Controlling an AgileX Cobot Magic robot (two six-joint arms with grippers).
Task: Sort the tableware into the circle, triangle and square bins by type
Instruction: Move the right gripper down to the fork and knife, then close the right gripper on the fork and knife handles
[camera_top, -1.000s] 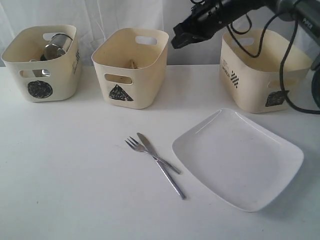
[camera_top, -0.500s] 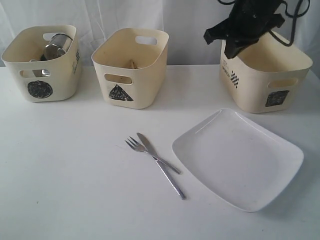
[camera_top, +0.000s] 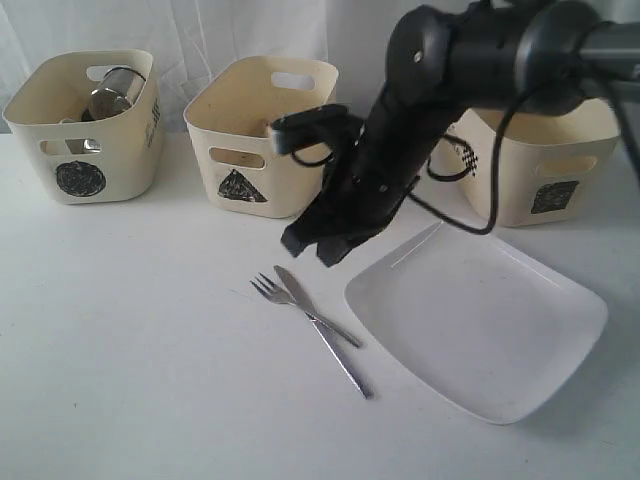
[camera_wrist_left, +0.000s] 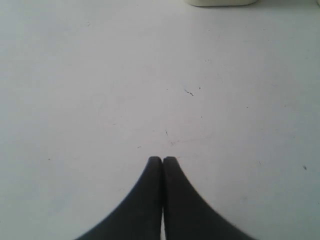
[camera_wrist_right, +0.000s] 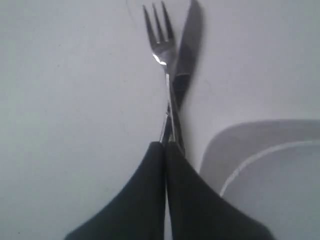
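The right tool (camera_wrist_right: 165, 145), tips pressed together and holding nothing, hangs above the crossed fork (camera_top: 266, 289) and knife (camera_top: 290, 283), just left of the plate (camera_top: 480, 320) edge. Open table (camera_top: 130, 350) spreads leftward. The left tool (camera_wrist_left: 162, 160) is closed too.

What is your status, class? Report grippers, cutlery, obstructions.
Right gripper shut, empty, above crossed fork and knife. Left gripper shut over table. Plate beside them, not blocking.

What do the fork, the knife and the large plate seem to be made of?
The fork and the knife: polished metal, probably steel; grey with bright mirror-like glints. The plate: smooth, glossy white; ceramic or melamine, the look does not settle which.
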